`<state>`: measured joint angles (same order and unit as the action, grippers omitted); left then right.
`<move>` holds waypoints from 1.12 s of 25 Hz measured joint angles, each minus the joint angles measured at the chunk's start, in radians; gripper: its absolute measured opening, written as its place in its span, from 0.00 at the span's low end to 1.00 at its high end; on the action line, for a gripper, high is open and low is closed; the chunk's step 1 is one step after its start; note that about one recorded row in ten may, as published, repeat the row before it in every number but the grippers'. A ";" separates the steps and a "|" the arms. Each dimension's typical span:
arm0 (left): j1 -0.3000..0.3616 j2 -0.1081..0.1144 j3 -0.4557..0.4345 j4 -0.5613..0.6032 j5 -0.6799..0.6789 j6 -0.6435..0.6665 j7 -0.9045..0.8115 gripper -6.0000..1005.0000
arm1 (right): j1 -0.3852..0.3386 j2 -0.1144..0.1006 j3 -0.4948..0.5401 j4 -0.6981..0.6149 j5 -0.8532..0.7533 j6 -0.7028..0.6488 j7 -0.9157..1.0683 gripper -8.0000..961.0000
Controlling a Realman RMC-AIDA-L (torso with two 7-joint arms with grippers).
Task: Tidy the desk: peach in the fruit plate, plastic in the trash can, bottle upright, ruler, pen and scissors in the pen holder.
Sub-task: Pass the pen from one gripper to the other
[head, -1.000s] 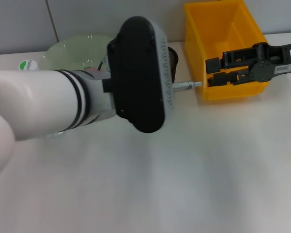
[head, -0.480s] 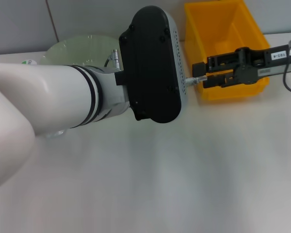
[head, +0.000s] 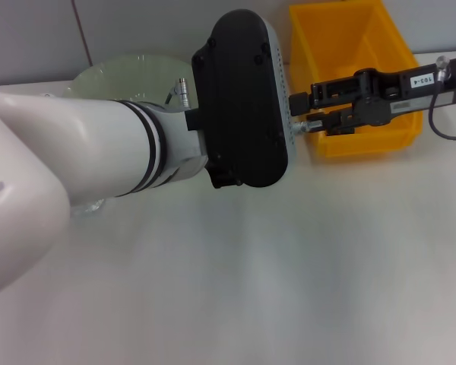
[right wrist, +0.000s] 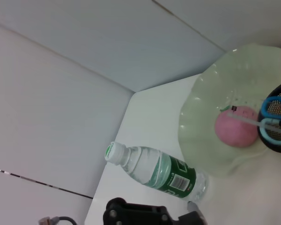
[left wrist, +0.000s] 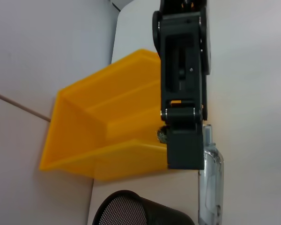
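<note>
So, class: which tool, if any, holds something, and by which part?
Whether the left tool holds anything cannot be told; the right tool is open near the bottle and holds nothing.

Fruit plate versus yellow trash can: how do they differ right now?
The fruit plate is pale green, round and shallow with a wavy rim. The trash can is yellow, boxy and deep. The fruit plate holds the peach, while what shows of the trash can's inside is bare. Both stand at the far edge of the desk.

Head camera looks down on the desk, left arm filling the left of frame; both wrist cameras view the mesh pen holder close up.
</note>
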<state>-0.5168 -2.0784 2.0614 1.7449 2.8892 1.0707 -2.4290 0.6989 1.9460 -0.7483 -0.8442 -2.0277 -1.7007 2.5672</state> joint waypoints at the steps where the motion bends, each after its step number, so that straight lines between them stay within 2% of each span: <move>1: -0.004 0.000 -0.001 -0.003 0.000 0.000 -0.003 0.17 | 0.002 -0.001 -0.003 0.002 0.000 0.001 0.000 0.74; 15: -0.014 0.000 -0.001 -0.009 0.001 0.003 -0.014 0.18 | 0.013 -0.002 -0.011 0.032 -0.019 0.014 0.000 0.68; 18: -0.013 0.000 -0.001 -0.009 0.001 0.001 -0.015 0.18 | 0.013 -0.002 -0.011 0.033 -0.020 0.017 0.000 0.53; 28: -0.015 0.000 -0.003 -0.008 0.001 0.000 -0.015 0.18 | 0.024 0.000 -0.019 0.039 -0.022 0.029 -0.001 0.52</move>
<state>-0.5318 -2.0785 2.0586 1.7365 2.8900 1.0705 -2.4437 0.7225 1.9463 -0.7670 -0.8047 -2.0495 -1.6718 2.5660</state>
